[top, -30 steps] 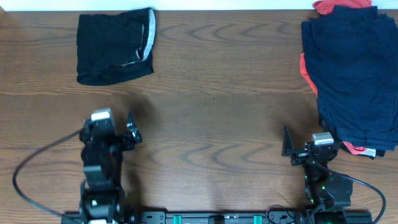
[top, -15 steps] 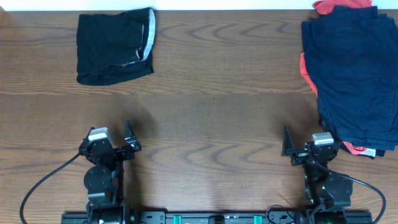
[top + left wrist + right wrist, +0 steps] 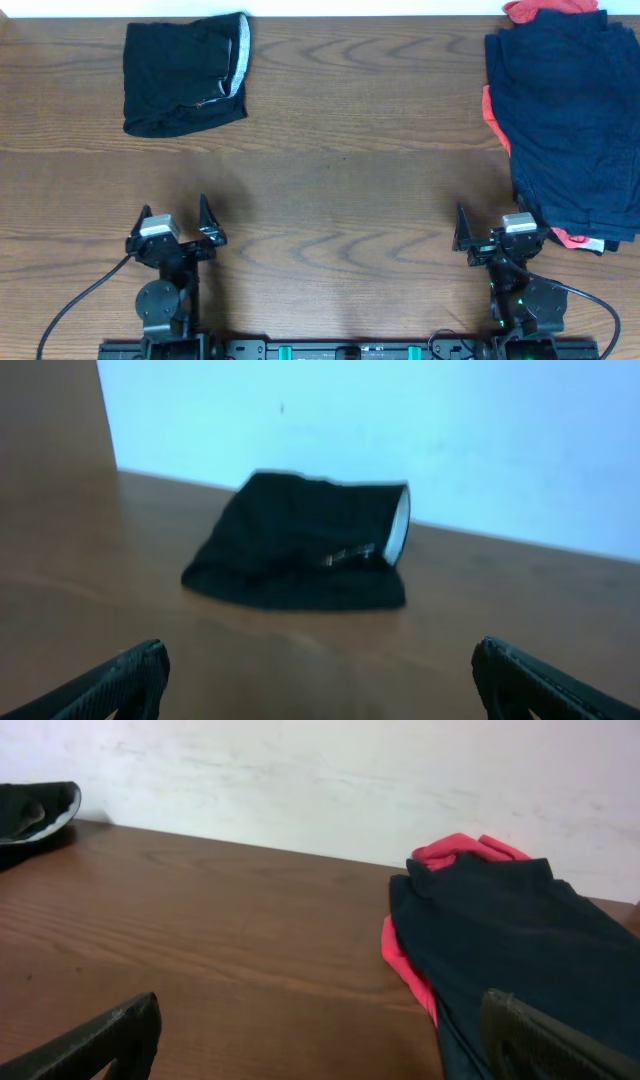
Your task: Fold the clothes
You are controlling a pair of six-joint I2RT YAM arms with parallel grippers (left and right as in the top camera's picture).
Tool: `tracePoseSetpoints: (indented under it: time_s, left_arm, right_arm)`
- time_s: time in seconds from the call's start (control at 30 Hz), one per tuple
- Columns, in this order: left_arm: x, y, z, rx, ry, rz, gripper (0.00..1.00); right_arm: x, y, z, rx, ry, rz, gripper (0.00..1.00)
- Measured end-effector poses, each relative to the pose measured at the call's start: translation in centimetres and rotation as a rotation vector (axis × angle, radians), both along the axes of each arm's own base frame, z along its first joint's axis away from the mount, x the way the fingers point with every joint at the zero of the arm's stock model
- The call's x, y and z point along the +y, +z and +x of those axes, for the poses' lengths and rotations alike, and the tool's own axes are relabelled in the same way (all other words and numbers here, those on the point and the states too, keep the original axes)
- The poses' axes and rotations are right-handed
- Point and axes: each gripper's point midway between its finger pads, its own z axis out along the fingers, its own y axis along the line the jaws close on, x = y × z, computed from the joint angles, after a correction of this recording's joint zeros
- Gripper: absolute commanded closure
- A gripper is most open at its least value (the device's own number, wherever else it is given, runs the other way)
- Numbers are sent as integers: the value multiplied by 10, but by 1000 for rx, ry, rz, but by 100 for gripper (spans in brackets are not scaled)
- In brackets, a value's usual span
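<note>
The black shorts (image 3: 182,73) lie folded into a compact rectangle at the far left of the table, pale grey-white waistband lining showing on the right edge. They also show in the left wrist view (image 3: 300,540), well ahead of the fingers. A corner of them shows at the far left of the right wrist view (image 3: 35,812). My left gripper (image 3: 175,222) is open and empty near the front edge, far below the shorts. My right gripper (image 3: 495,228) is open and empty near the front right.
A stack of navy blue garments (image 3: 570,110) with a red-orange garment (image 3: 535,10) beneath it lies at the far right, close to my right gripper. It also shows in the right wrist view (image 3: 520,940). A pale wall stands behind the table.
My left arm has drawn back toward the front edge, with its gripper still open. The shorts and my right arm have not moved.
</note>
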Motion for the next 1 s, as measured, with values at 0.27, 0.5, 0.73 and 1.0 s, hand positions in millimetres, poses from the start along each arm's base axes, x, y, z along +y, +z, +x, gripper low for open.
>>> tracePoseSetpoints:
  time_s: [0.27,0.5,0.73,1.0]
  left_arm:
    - [-4,-8,-1,35,-25,-6,2]
    - [-6,-7,-1,37,-32,-7,2]
    - [-6,-7,-1,37,-32,-7,2]
    - [-6,-7,-1,37,-32,-7,2]
  right_arm:
    - [0,0,0,0,0,0,1]
    - [0,0,0,0,0,0,1]
    - [0,0,0,0,0,0,1]
    - [0,0,0,0,0,0,1]
